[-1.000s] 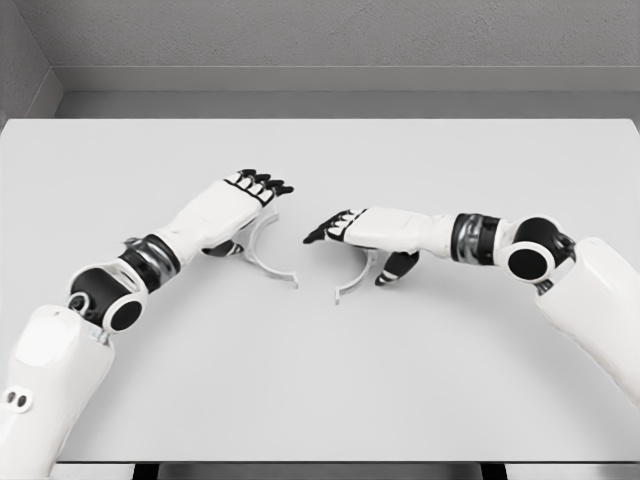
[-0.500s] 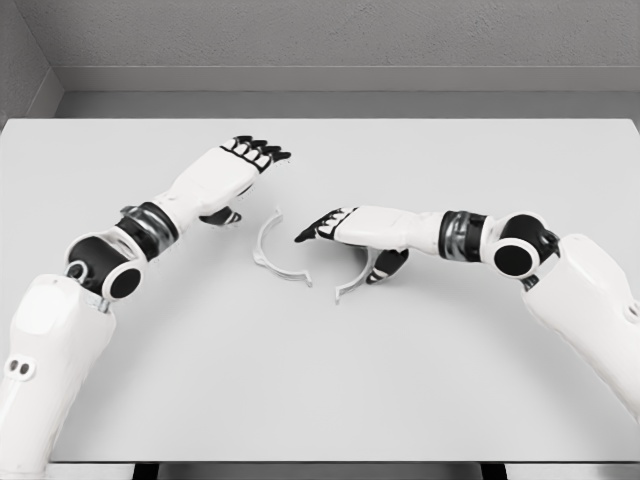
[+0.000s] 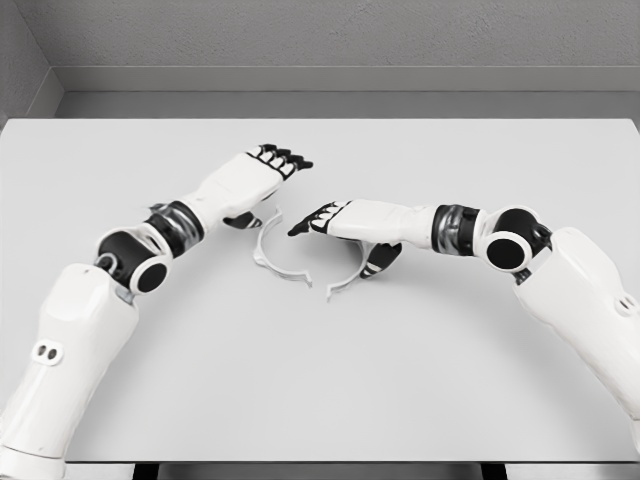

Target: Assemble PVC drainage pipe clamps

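Two white half-ring clamp pieces lie on the white table (image 3: 320, 380), their open sides facing each other. The left half-ring (image 3: 262, 252) lies bare, just right of and below my left hand (image 3: 258, 180). That hand hovers with its fingers (image 3: 284, 160) stretched out flat and nothing in it; its thumb sits near the ring's upper tip. The right half-ring (image 3: 345, 282) runs under my right hand (image 3: 345, 220). The right hand's fingers (image 3: 305, 226) point left, stretched out. Its thumb (image 3: 380, 260) points down by the ring's outer right side; the palm hides the ring's upper end.
The table's far edge meets a grey wall (image 3: 320, 50). Nothing else lies on the table. Both forearms reach in low over the surface, leaving a narrow gap between the two hands.
My left hand swung back right toward the left half-ring after pulling away from it. My right hand slid a little left, and the right half-ring shifted left with it.
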You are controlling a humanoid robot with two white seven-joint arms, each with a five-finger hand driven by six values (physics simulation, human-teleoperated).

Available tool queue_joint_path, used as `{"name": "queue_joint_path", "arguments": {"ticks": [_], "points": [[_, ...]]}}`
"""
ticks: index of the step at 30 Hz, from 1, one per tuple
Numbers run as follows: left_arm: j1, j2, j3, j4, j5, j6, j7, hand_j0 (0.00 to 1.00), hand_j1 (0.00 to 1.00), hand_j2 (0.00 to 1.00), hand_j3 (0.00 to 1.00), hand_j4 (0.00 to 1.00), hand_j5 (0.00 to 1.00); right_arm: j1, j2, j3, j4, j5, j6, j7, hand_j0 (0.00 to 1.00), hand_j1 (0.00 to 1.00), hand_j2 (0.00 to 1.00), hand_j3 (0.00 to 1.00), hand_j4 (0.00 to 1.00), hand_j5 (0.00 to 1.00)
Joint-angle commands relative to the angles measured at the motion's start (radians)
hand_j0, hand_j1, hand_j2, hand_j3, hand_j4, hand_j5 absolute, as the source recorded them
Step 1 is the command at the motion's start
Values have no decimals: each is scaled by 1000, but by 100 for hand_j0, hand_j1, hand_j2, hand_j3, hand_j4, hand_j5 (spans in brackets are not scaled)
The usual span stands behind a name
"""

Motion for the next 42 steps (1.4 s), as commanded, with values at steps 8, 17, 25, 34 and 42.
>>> {"name": "queue_joint_path", "arguments": {"ticks": [8,17,25,34,42], "points": [[0,-22,-4,-7,-2,1,1,100,100,100,100,100,100,-8,6,-1,10,2,3,0,100,100,100,100,100,100],[-3,-7,45,2,7,-1,1,100,100,100,100,100,100,-21,27,1,22,3,3,0,100,100,100,100,100,100],[6,11,57,12,2,-10,1,100,100,100,100,100,100,-34,27,-1,22,3,3,0,100,100,100,100,100,100],[-18,-12,16,66,-2,1,1,100,100,100,100,100,100,178,-423,-291,-406,-216,-117,0,100,100,100,100,100,100],[-31,-12,1,101,-2,1,1,100,100,100,100,100,100,307,-499,-463,-377,-342,-146,0,100,100,100,100,100,100]]}}
